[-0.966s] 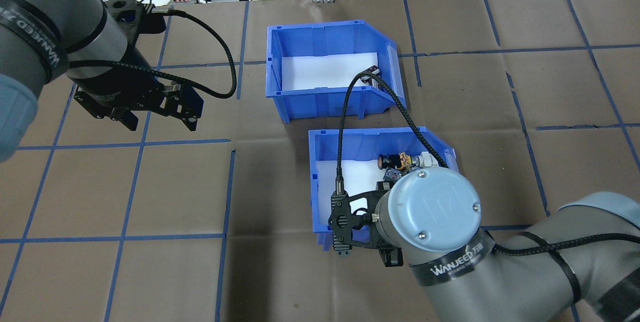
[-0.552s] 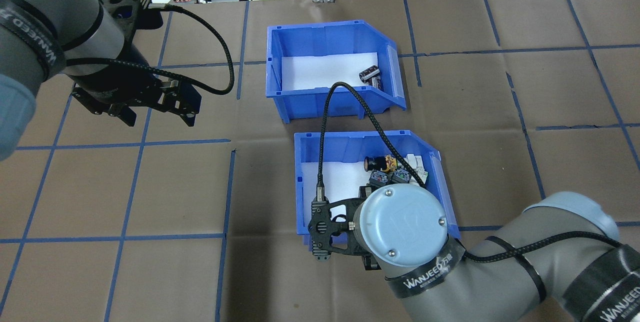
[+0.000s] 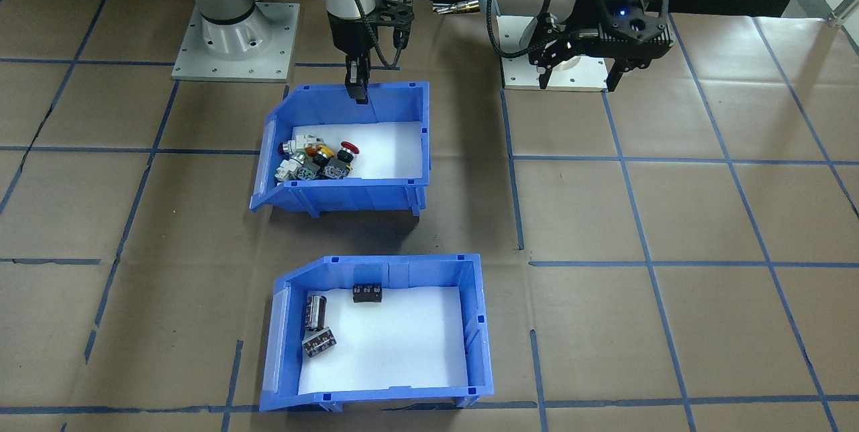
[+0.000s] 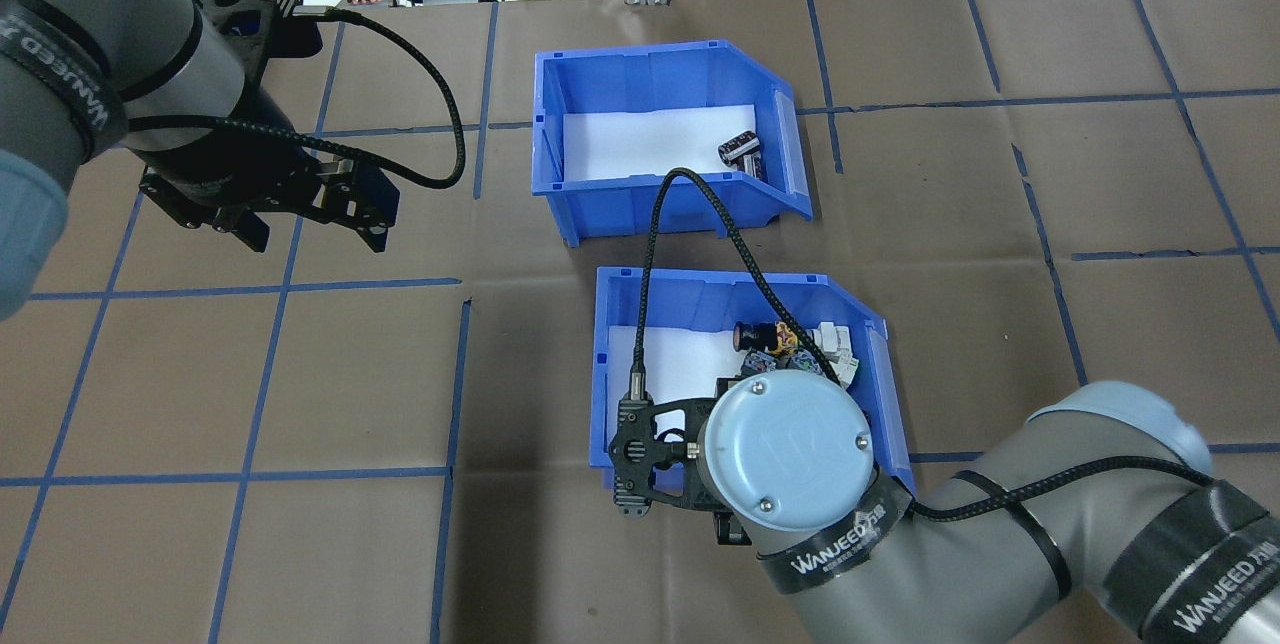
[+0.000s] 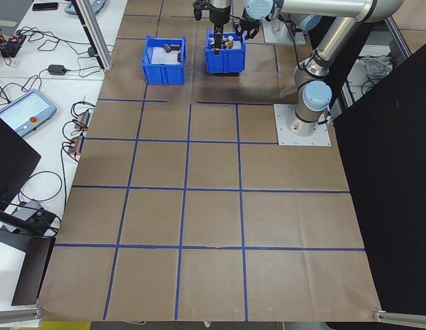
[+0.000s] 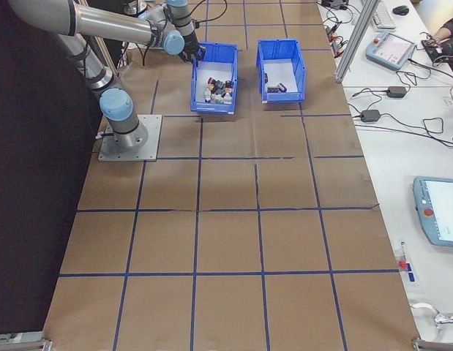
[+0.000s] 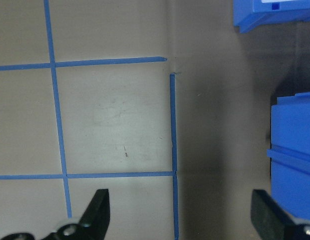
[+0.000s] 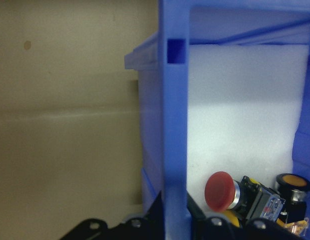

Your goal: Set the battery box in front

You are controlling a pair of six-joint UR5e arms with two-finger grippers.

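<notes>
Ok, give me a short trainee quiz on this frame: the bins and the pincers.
1. True or false: the right pincer grips the battery box.
2. How many batteries show in that box in the front-facing view? A) one B) three C) six
3. Fill in: the left pincer is ___ (open or shut).

Key:
1. False; it straddles the near wall of the switch bin.
2. B.
3. Open, holding nothing.
</notes>
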